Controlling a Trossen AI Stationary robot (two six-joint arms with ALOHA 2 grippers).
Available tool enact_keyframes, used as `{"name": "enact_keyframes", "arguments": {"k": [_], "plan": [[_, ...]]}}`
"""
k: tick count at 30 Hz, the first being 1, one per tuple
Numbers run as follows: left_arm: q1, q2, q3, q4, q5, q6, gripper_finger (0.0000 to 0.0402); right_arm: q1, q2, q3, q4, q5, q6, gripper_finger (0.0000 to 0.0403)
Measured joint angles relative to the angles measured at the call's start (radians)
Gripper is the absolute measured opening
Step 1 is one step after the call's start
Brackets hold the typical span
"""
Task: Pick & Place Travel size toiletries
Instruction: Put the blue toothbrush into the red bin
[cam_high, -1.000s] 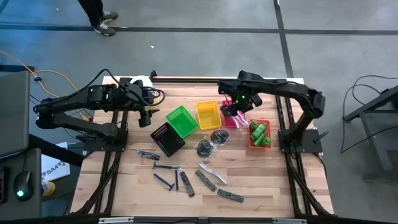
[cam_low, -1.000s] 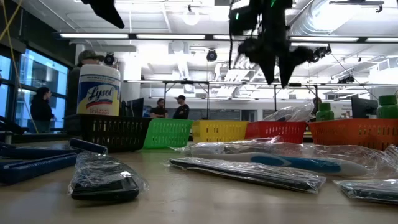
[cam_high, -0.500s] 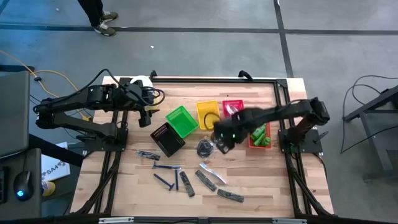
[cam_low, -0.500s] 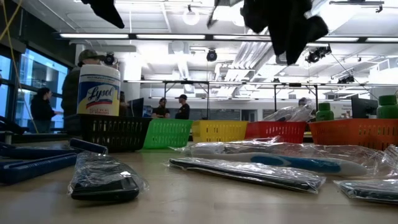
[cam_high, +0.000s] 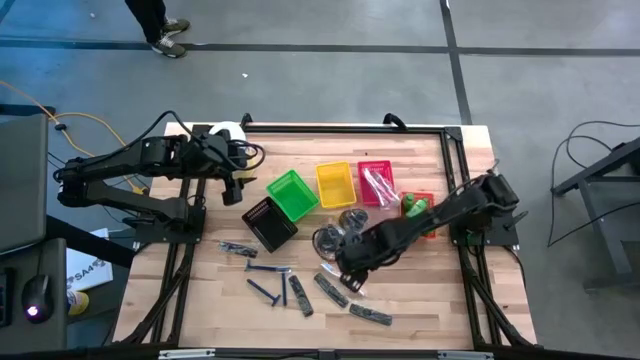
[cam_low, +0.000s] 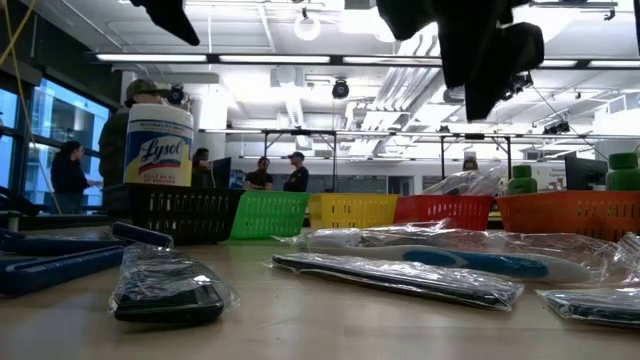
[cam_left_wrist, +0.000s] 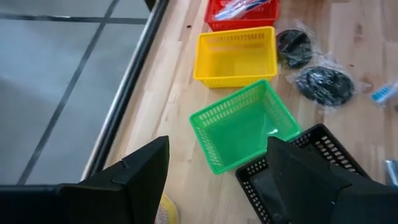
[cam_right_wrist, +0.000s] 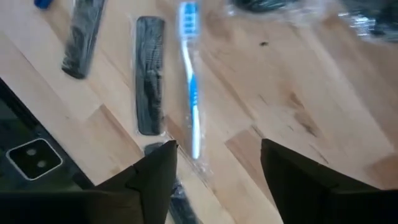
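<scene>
Loose toiletries lie flat on the near half of the table: a clear-white toothbrush packet (cam_high: 334, 272) (cam_right_wrist: 189, 81), dark grey strips (cam_high: 330, 290) (cam_right_wrist: 149, 74), blue razors (cam_high: 266, 290) and two bagged dark round pieces (cam_high: 325, 238). Green bottles (cam_high: 415, 207) sit in the orange basket, and packets (cam_high: 377, 182) lie in the red basket. My right gripper (cam_high: 347, 272) (cam_right_wrist: 217, 180) hovers open above the toothbrush packet and touches nothing. My left gripper (cam_high: 236, 188) (cam_left_wrist: 217, 180) waits open near the far left, beside the black basket (cam_high: 268, 222).
Green (cam_high: 292, 193), yellow (cam_high: 335, 183), red (cam_high: 376, 170) and orange (cam_high: 428, 200) baskets stand in a row across the table's middle. A white tub (cam_high: 228, 130) (cam_low: 158, 145) stands at the far left. People stand in the room behind. Bare wood lies at the near right.
My right gripper has swung from above the red basket toward the table's near edge and to the left, ending over the toothbrush packet and dark strips. The left arm has kept still. Nothing on the table has moved.
</scene>
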Motion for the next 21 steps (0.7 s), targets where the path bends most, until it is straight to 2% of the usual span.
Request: {"name": "enact_keyframes", "arguments": {"k": [13, 21], "plan": [[0.0, 0.0, 0.0, -0.027, 0.008, 0.0, 0.026, 0.055, 0.165, 0.0, 0.151, -0.003, -0.048, 0.0227], [0.0, 0.0, 0.0, -0.033, 0.008, 0.0, 0.026, 0.058, 0.23, 0.0, 0.164, 0.005, -0.069, 0.0226]]}}
